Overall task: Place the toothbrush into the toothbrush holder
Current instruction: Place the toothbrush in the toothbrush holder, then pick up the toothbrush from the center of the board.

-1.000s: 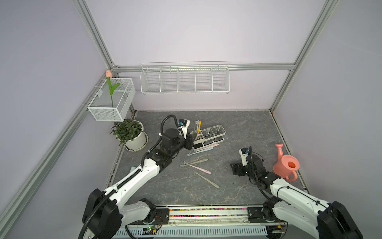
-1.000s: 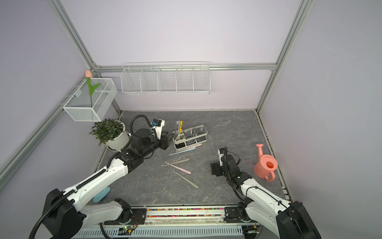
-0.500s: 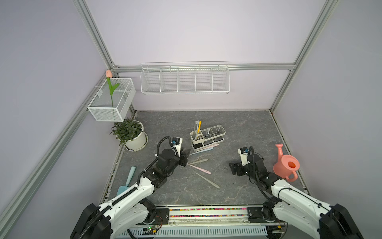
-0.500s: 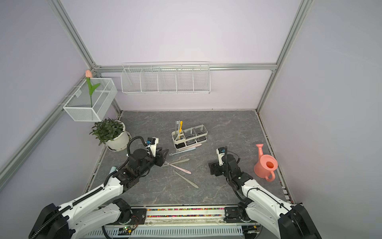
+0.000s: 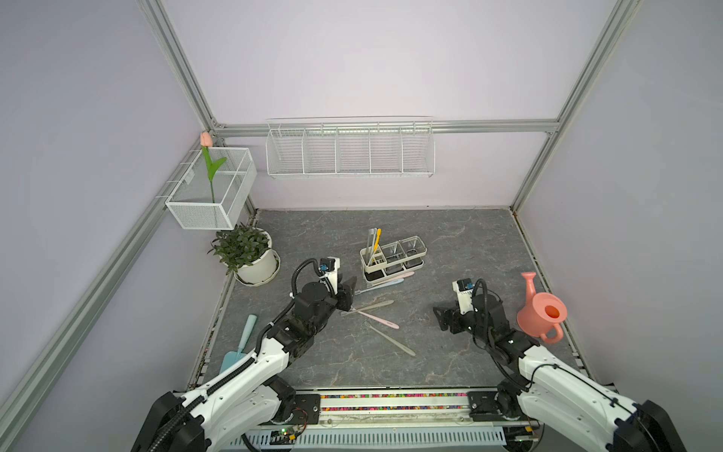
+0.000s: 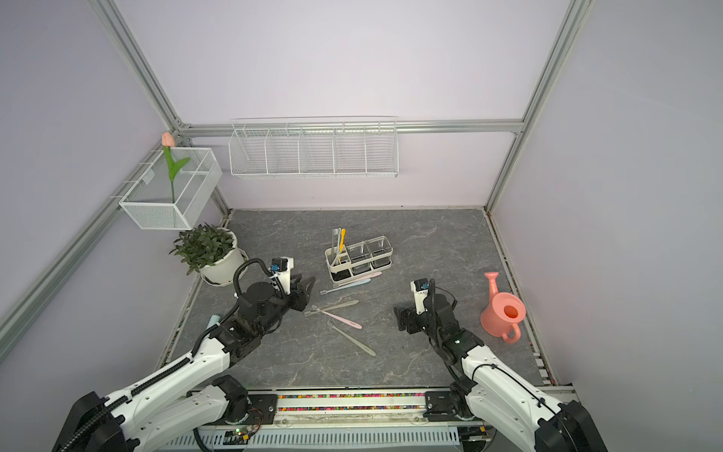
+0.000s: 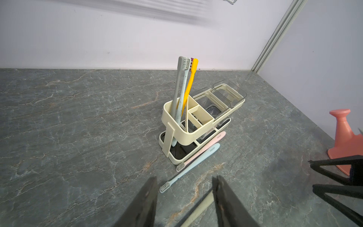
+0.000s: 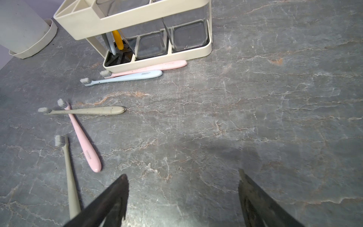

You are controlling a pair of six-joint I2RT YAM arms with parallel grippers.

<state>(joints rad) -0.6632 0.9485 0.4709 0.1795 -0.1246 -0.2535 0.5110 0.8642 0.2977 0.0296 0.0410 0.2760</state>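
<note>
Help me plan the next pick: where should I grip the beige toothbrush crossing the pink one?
I'd take the beige toothbrush by its thick handle half, from above, jaws across its width. It lies flat, and its thin neck crosses the pink toothbrush near the bristles, so the handle end lies free.

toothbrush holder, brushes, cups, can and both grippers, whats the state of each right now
toothbrush holder: upright
standing toothbrushes: three, in the holder's end compartment
clear cups: empty
loose toothbrushes: five, lying flat on the table
left gripper: open, empty
right gripper: open, empty
watering can: upright
</note>
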